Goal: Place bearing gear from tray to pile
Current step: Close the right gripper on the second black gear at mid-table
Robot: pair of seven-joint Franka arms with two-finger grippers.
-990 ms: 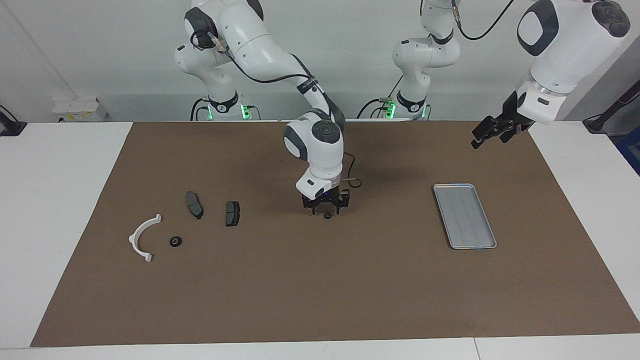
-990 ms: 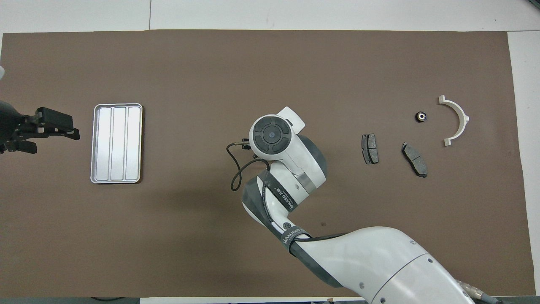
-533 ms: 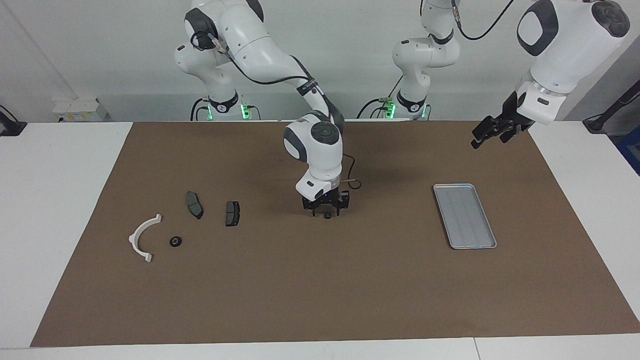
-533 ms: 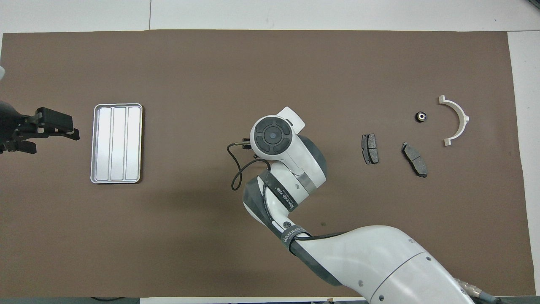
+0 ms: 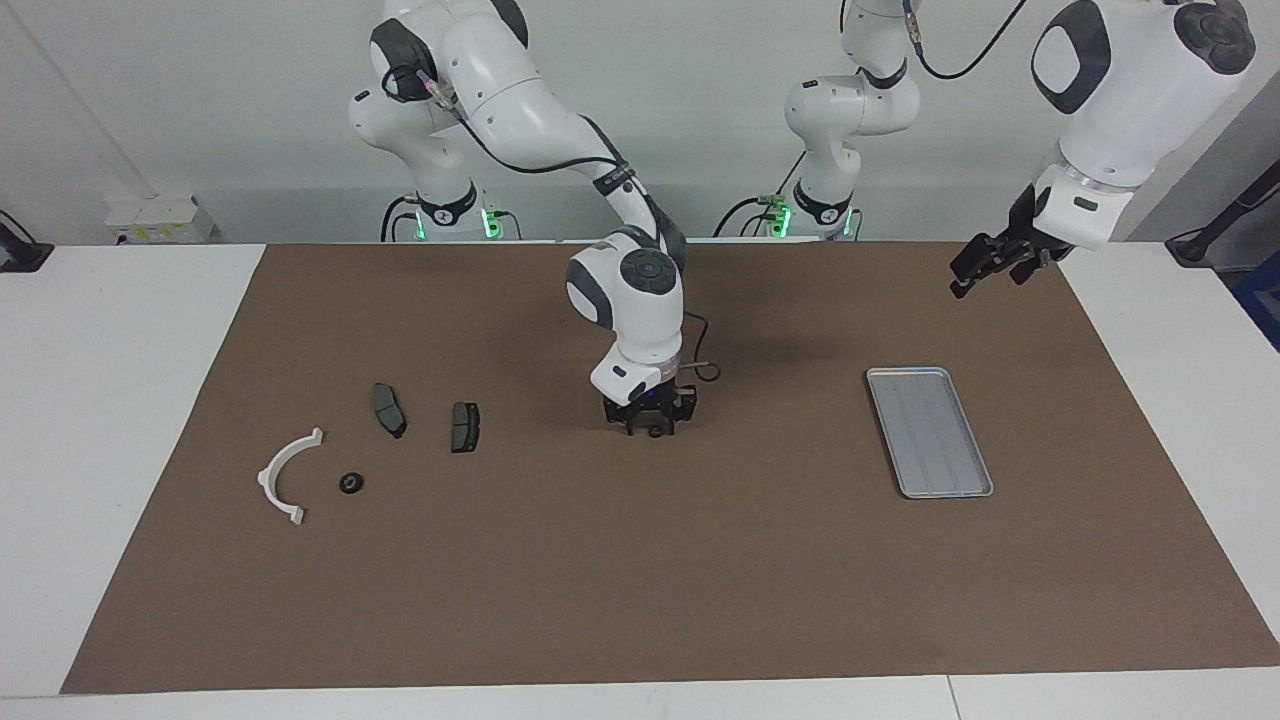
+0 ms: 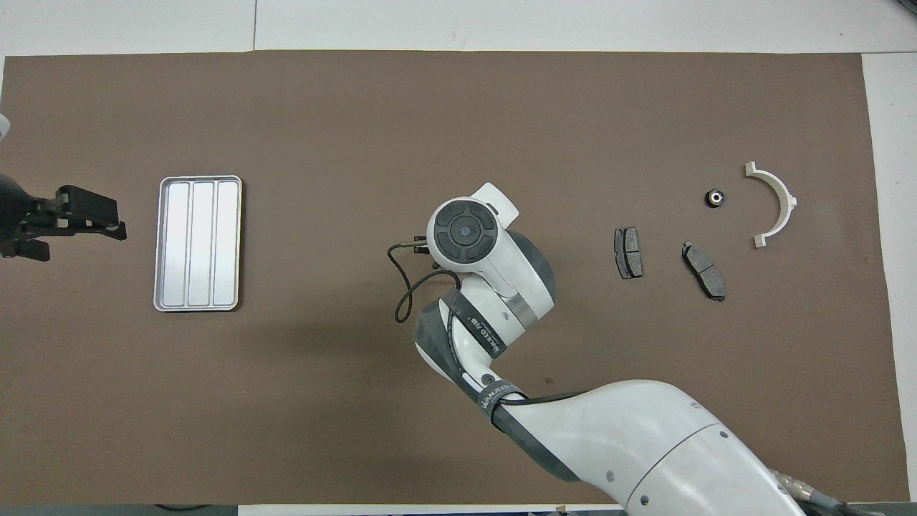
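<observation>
A small black bearing gear [image 5: 655, 432] lies on the brown mat at mid-table, between the tray and the pile. My right gripper [image 5: 652, 424] is down around it, pointing straight down. In the overhead view the right arm's wrist [image 6: 463, 229] hides this gear. The silver tray [image 5: 930, 432] [image 6: 198, 244] holds nothing. The pile is a white bracket [image 5: 285, 475] [image 6: 777, 204], two dark pads [image 5: 388, 408] [image 5: 465, 426] and another black gear [image 5: 350, 483] [image 6: 714, 198]. My left gripper [image 5: 985, 280] [image 6: 86, 240] waits open in the air by the mat's edge at the left arm's end.
The brown mat [image 5: 640, 580] covers most of the white table. A thin black cable [image 6: 405, 287] loops off the right wrist just above the mat.
The right gripper has sunk a little lower around the mid-table gear and its jaws have narrowed. The left gripper has drifted slightly outward, away from the tray.
</observation>
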